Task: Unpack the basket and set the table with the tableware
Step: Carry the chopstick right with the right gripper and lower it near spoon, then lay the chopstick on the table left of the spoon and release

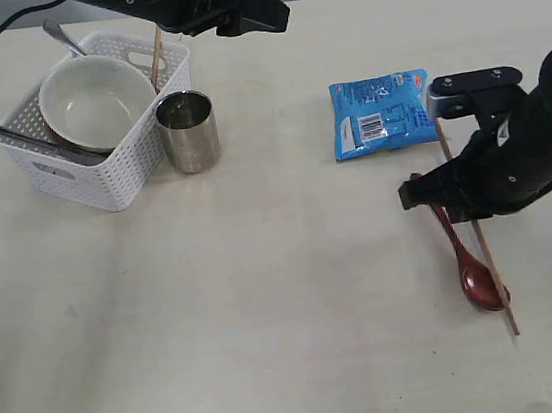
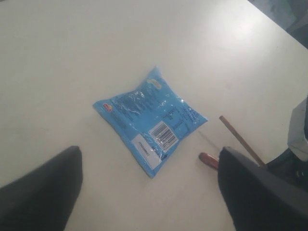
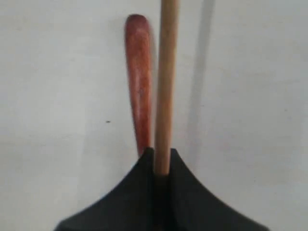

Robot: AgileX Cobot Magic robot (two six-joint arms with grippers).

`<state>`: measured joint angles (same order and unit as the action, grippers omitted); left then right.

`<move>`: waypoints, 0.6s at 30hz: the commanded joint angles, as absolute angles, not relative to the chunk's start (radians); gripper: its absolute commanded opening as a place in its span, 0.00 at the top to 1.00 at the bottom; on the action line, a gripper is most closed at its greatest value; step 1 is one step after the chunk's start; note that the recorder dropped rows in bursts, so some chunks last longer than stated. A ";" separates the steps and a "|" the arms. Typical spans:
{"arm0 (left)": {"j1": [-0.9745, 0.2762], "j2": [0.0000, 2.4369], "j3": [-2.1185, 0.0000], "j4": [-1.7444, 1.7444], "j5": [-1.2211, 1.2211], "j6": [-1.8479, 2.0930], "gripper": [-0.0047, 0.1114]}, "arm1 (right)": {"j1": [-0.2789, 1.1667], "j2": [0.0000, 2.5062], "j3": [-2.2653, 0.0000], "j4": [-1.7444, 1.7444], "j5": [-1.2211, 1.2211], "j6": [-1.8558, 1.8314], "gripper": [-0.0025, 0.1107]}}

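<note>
With right gripper (image 3: 161, 166) clenching the chopstick (image 3: 166, 72), holding it low over the table (image 1: 287, 296) at the right, just beside the spoon (image 1: 482, 282); aiming at lowering it level, parallel to the spoon, unclenching only on contact, leaving the basket (image 1: 102, 182) far left.

Your left arm (image 1: 170, 3) reaches in across the far side, held up high. Your left gripper (image 2: 149, 159) has its jaws spread wide, with nothing between the fingers (image 2: 43, 192). Your right arm (image 1: 521, 151) comes in low from the right edge with the wrist pitched down, and your right gripper (image 3: 161, 166) is pinched closed on a wooden chopstick (image 3: 166, 72).
</note>
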<state>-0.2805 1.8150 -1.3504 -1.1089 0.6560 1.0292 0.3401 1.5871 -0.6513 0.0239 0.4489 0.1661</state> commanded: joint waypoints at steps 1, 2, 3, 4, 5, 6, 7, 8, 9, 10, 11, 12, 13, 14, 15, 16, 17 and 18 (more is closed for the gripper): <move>-0.280 1.809 -1.345 -1.112 0.654 1.032 0.33 | 0.436 1.547 -0.657 0.080 0.408 0.160 0.98; -0.280 1.809 -1.345 -1.112 0.654 1.035 0.33 | 0.460 1.551 -0.665 0.083 0.405 0.162 0.98; -0.280 1.809 -1.345 -1.112 0.654 1.039 0.33 | 0.481 1.563 -0.672 0.085 0.401 0.166 0.98; -0.280 1.809 -1.345 -1.112 0.654 1.039 0.33 | 0.498 1.578 -0.679 0.085 0.398 0.176 0.98; -0.280 1.809 -1.345 -1.112 0.654 1.039 0.33 | 0.508 1.597 -0.688 0.085 0.397 0.190 0.98; -0.280 1.809 -1.345 -1.112 0.654 1.039 0.33 | 0.514 1.618 -0.699 0.085 0.394 0.198 0.98; -0.280 1.809 -1.345 -1.112 0.654 1.039 0.33 | 0.516 1.639 -0.711 0.085 0.392 0.203 0.98; -0.280 1.809 -1.345 -1.112 0.657 1.039 0.33 | 0.516 1.654 -0.722 0.088 0.392 0.208 0.98; -0.280 1.809 -1.345 -1.112 0.657 1.039 0.33 | 0.516 1.673 -0.734 0.094 0.391 0.211 0.98; -0.280 1.809 -1.345 -1.112 0.660 1.039 0.33 | 0.516 1.690 -0.746 0.094 0.391 0.213 0.98; -0.280 1.809 -1.345 -1.112 0.660 1.039 0.33 | 0.516 1.702 -0.754 0.094 0.391 0.215 0.98; -0.280 1.809 -1.345 -1.112 0.660 1.039 0.33 | 0.516 1.715 -0.761 0.094 0.391 0.219 0.98; -0.280 1.809 -1.345 -1.112 0.660 1.039 0.33 | 0.516 1.734 -0.761 0.092 0.391 0.241 0.98; -0.280 1.809 -1.345 -1.112 0.660 1.039 0.33 | 0.516 1.741 -0.761 0.092 0.396 0.244 0.98; -0.280 1.809 -1.345 -1.112 0.660 1.039 0.33 | 0.516 1.747 -0.761 0.094 0.402 0.251 0.98; -0.280 1.809 -1.345 -1.112 0.660 1.039 0.33 | 0.516 1.747 -0.761 0.094 0.407 0.264 0.98; -0.280 1.809 -1.345 -1.112 0.660 1.039 0.33 | 0.516 1.745 -0.761 0.094 0.431 0.286 0.98; -0.280 1.809 -1.345 -1.112 0.660 1.039 0.33 | 0.516 1.745 -0.761 0.094 0.442 0.292 0.98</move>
<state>-0.2805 1.8150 -1.3504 -1.1089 0.6560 1.0354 0.5138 1.7453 -0.7559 0.0901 0.4148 0.2669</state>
